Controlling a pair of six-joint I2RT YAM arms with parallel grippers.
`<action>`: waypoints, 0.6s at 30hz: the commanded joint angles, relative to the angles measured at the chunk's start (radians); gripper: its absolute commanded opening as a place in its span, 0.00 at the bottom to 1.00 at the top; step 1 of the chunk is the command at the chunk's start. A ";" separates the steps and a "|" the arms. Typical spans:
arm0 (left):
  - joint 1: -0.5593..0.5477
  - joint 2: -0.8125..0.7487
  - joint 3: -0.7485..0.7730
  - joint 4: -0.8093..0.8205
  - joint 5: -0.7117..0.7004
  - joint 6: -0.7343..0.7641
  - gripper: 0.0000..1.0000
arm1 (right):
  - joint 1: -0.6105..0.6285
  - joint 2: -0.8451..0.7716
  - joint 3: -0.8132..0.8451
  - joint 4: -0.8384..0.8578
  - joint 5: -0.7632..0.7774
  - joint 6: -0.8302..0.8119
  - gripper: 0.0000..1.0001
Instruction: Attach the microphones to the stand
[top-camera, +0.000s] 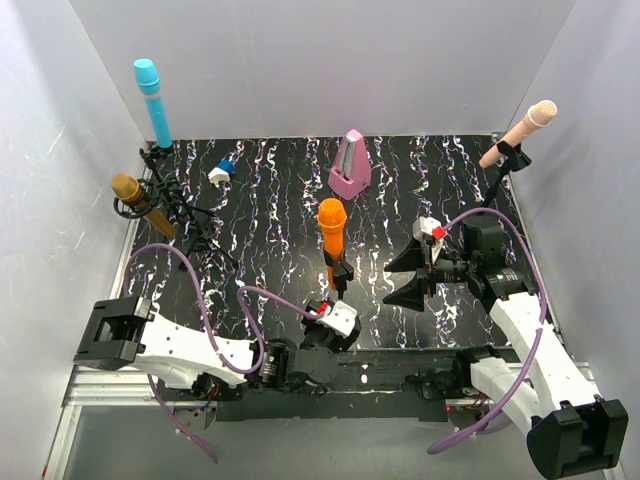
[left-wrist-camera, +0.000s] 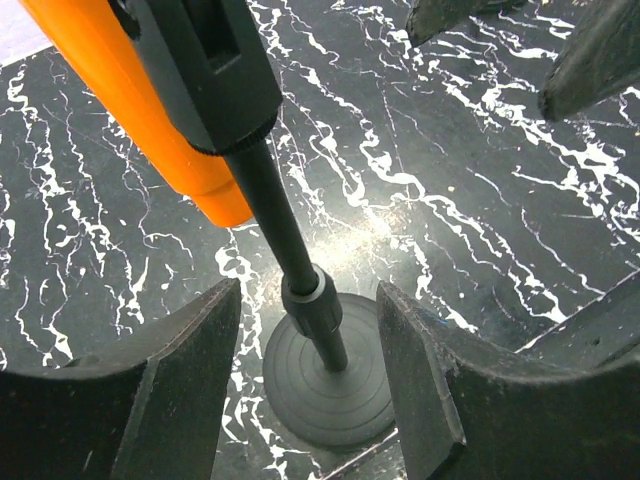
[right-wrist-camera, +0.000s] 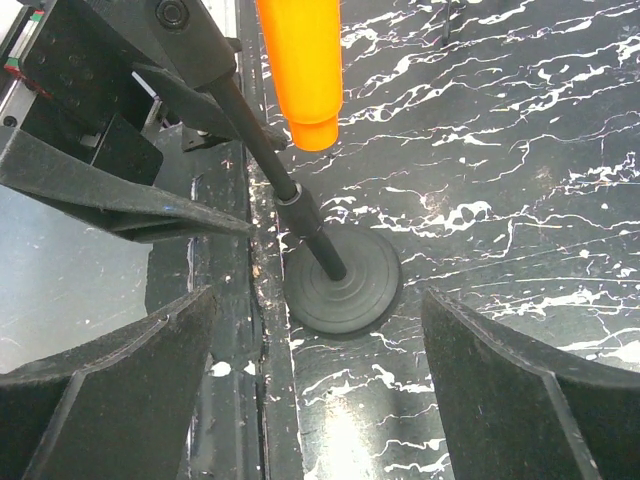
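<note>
An orange microphone sits tilted in the clip of a short black stand with a round base. My left gripper straddles this stand's pole high up. Its fingers stand apart with a gap on each side, touching nothing. In the top view the left gripper is just in front of the stand. My right gripper hangs open to the right of it, aimed at its upper part. The cyan microphone, gold microphone and pale pink microphone each sit on stands.
A pink pyramid metronome stands at the back middle. A small blue and white object lies at the back left. White walls close in three sides. The left arm's body fills the left of the right wrist view.
</note>
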 joint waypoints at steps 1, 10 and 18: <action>0.004 0.024 0.036 0.146 -0.072 0.020 0.55 | -0.011 -0.002 -0.005 0.034 -0.025 0.001 0.89; 0.082 0.046 0.054 0.169 -0.051 0.012 0.40 | -0.031 -0.004 -0.013 0.039 -0.032 0.002 0.89; 0.167 0.012 0.057 0.134 0.086 0.018 0.00 | -0.049 -0.010 -0.015 0.041 -0.046 0.005 0.89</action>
